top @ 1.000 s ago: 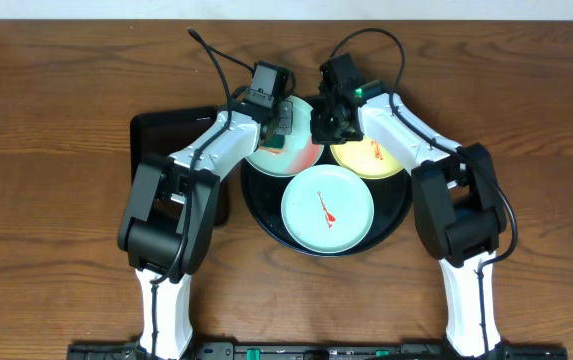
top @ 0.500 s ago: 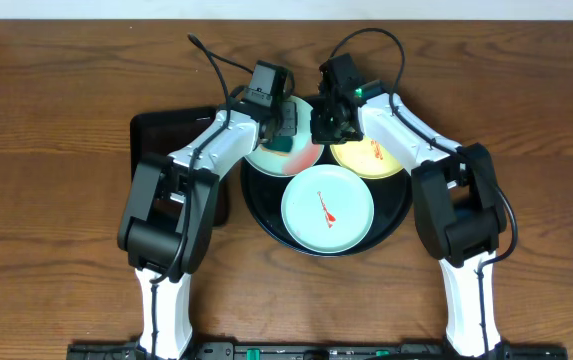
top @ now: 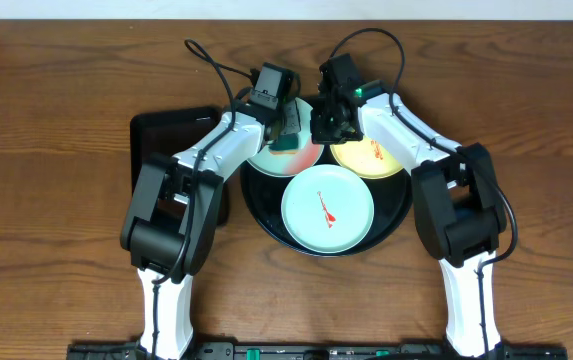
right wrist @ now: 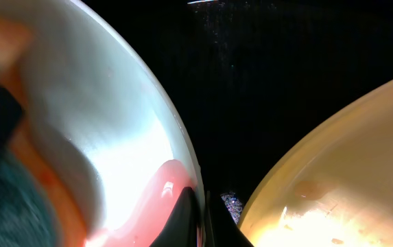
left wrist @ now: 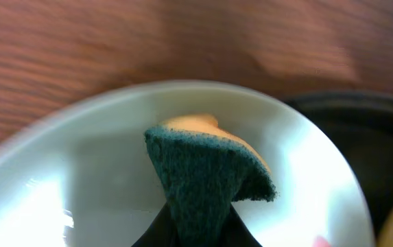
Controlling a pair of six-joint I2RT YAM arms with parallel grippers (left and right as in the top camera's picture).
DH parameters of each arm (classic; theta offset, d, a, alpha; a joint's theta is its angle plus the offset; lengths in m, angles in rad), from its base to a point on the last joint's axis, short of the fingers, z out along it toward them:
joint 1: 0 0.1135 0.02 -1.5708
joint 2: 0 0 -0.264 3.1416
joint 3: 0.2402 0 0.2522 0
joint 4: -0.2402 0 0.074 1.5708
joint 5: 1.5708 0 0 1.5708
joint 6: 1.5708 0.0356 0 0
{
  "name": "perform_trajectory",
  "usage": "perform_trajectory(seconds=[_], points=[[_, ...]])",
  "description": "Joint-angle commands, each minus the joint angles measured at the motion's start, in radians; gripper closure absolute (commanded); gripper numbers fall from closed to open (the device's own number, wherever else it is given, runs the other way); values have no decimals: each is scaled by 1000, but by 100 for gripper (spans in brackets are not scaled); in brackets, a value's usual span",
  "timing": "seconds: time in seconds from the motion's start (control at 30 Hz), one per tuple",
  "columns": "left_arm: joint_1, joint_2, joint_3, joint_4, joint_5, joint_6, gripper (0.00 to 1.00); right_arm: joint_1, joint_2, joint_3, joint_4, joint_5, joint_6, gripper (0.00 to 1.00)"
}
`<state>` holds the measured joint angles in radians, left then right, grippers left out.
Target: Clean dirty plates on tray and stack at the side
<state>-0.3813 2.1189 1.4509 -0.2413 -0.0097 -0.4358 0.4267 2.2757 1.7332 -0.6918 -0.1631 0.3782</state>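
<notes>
Now sponge [top: 288, 143] shifted rightward across plate [top: 304, 156]

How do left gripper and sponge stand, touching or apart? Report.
Touching. Left wrist view: the left gripper is shut on the sponge, pinching its near end.

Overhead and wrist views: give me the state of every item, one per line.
tray: holds all three plates.
left hand: shut on sponge.
right hand: shut, at rim of back-left plate.
sponge: pressed on back-left plate.
back-left plate: on tray, pink smear, sponge on it.
yellow plate: on tray, red smear.
front blue plate: on tray, red smear, untouched.
</notes>
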Motion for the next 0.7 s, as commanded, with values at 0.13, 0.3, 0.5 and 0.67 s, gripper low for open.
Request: perform_trajectory(seconds=[0.13,0.3,0.5,0.67], points=[[15,18,-5,-34,-296,145,93,-6,22,-24,-7,77,-16,99],[15,-11,-5,-108,-329,220,93,-6,22,-24,-7,77,-16,99],[15,-26,-5,-244,-328,223,93,-6,22,-24,-7,77,-16,99],[15,-85,-4,-270,-328,223,93,-6,22,-24,-7,77,-16,99]])
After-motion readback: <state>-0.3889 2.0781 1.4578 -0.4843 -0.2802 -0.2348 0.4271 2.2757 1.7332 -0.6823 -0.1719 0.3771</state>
